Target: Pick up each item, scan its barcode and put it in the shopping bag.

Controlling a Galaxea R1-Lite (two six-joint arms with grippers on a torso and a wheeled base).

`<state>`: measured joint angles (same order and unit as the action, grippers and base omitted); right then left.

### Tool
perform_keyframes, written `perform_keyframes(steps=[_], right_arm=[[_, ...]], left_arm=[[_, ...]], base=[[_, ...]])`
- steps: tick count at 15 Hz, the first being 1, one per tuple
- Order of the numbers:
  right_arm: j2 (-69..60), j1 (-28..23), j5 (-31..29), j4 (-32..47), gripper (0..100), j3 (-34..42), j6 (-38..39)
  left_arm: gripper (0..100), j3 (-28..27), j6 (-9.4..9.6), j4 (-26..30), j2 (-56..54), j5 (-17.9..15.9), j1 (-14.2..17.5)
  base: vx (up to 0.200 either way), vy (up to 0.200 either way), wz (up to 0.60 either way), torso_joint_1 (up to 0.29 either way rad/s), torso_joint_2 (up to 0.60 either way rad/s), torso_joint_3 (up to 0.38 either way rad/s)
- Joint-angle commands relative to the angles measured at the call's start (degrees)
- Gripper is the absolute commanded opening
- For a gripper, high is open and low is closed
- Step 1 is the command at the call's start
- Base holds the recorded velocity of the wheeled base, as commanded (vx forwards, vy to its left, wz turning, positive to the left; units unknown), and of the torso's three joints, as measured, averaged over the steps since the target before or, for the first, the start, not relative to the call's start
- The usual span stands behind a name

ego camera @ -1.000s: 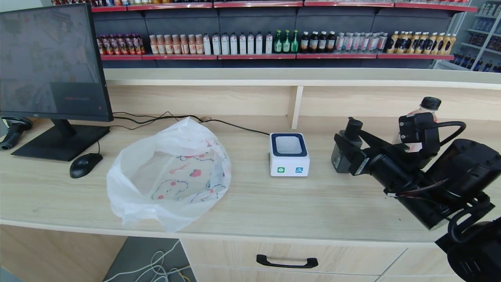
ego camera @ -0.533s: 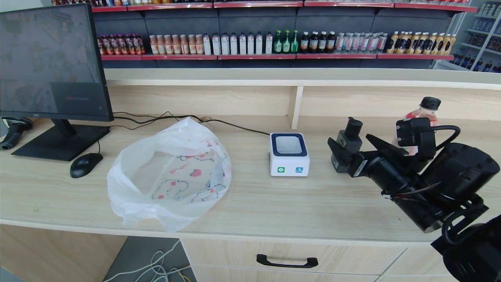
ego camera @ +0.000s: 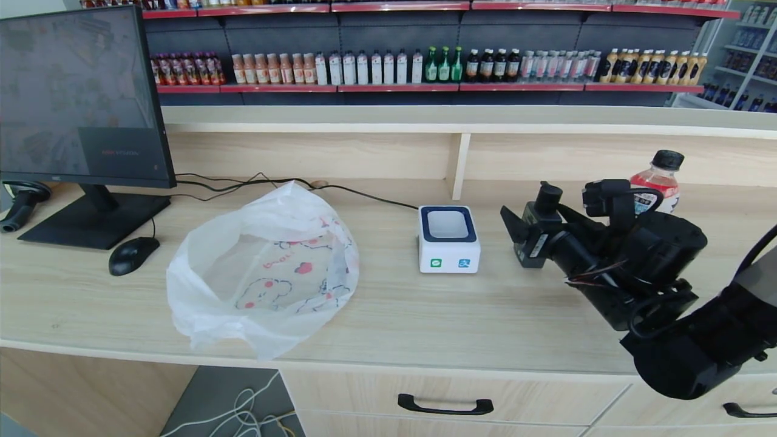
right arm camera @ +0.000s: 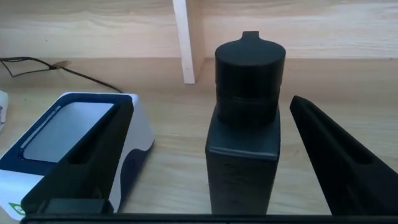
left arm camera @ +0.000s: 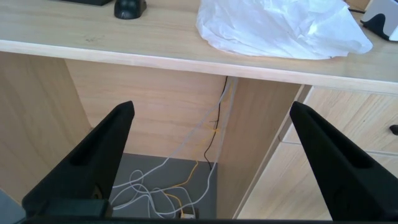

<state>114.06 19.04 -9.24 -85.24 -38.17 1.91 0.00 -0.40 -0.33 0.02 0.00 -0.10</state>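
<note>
The dark grey square plastic bottle with a round black cap [ego camera: 548,197] [right arm camera: 245,124] stands upright on the pale wooden counter [ego camera: 394,315], right of centre in the head view. The right gripper [ego camera: 528,227] [right arm camera: 211,124] is level with it, its black fingers [right arm camera: 87,162] spread wide, one on each side of the bottle and apart from it. Just left of the bottle sits the white box scanner with a blue-rimmed window [ego camera: 448,240] [right arm camera: 68,143]. Behind the arm, at the right, stands a clear bottle with a red label and black cap [ego camera: 658,179].

Left of centre, the thin white plastic shopping bag [ego camera: 200,285] [left arm camera: 280,28] slumps on the counter with its mouth open; a red and dark cartoon print shows through its wall, and whether anything lies inside cannot be told. Farther left are a black mouse [ego camera: 133,255] [left arm camera: 129,7] and a black monitor [ego camera: 79,91].

The left gripper [left arm camera: 211,112] hangs below the counter's edge, fingers [left arm camera: 93,162] spread wide, above loose cables on the floor [left arm camera: 168,193].
</note>
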Motion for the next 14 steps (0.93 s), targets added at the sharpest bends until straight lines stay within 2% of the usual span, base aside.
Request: perform_keyframes(steps=[1, 14], right_arm=[[4.1, -0.1, 0.0, 0.0, 100, -3.0, 0.5], [6.3, -0.8, 0.1, -0.3, 100, -4.2, 2.1]], left_arm=[[100, 0.0, -0.04, 0.0, 0.0, 0.0, 0.0], [100, 0.0, -0.13, -0.1, 0.0, 0.0, 0.0]], base=[[0.0, 0.0, 0.0, 0.0, 0.0, 0.0], [0.0, 0.0, 0.0, 0.0, 0.0, 0.0]])
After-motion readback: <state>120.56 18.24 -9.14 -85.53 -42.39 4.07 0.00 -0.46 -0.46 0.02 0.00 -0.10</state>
